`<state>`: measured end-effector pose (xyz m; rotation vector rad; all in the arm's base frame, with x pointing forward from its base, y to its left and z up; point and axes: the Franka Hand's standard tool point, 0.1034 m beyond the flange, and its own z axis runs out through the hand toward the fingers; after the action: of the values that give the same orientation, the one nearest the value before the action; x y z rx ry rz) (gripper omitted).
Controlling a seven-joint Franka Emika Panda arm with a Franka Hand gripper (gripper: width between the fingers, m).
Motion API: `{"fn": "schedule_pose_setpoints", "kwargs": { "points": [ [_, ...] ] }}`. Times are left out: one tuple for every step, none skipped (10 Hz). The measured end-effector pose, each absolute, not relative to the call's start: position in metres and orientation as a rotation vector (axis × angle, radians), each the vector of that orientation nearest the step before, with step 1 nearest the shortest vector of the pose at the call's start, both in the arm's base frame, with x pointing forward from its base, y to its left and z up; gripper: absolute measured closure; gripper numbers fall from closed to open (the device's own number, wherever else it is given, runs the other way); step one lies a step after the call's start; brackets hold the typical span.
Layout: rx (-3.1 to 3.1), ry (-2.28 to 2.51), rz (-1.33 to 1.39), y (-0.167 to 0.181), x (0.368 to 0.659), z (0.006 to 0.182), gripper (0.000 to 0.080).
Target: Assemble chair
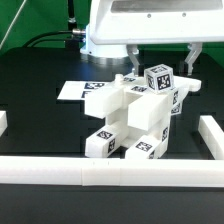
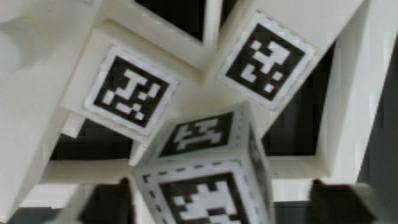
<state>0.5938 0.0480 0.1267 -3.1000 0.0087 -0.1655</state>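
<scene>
At the middle of the black counter (image 1: pixel 35 65) you have the chair (image 1: pixel 130 120), a cluster of white tagged blocks that hides part of the marker board (image 1: pixel 75 90) behind it. The pincer (image 1: pixel 162 68) straddles the topmost block (image 1: pixel 158 80); its fingers stand clear of the block. The arm is cut off above. Your wrist view shows clear tags (image 2: pixel 134 90) on white parts, too close to say which part is which.

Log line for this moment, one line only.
gripper: open, straddling top block | chair: partly assembled | held: nothing
</scene>
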Motion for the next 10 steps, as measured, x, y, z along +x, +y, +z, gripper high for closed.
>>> {"fn": "schedule_pose_setpoints", "kwargs": {
  "points": [
    [-3.1, 0.013, -0.167, 0.0478, 0.5939, 0.1264, 0.0454],
    [-3.101, 0.013, -0.17, 0.0476, 0.5942, 0.1264, 0.0517],
    [-3.101, 0.013, -0.17, 0.0476, 0.5942, 0.1264, 0.0517],
    [-3.101, 0.013, -0.17, 0.0476, 0.5942, 0.1264, 0.0517],
    [-3.1, 0.017, -0.17, 0.0476, 0.5942, 0.1264, 0.0517],
    [-3.1, 0.055, -0.169, 0.0473, 0.5943, 0.1264, 0.0517],
    [-3.098, 0.091, -0.167, 0.0473, 0.5943, 0.1264, 0.0517],
    [-3.086, 0.238, -0.163, 0.0475, 0.5944, 0.1263, 0.0517],
    [-3.067, 0.398, -0.16, 0.0482, 0.5945, 0.1262, 0.0517],
    [-3.048, 0.507, -0.158, 0.0479, 0.5946, 0.1261, 0.0517]
  ]
}}
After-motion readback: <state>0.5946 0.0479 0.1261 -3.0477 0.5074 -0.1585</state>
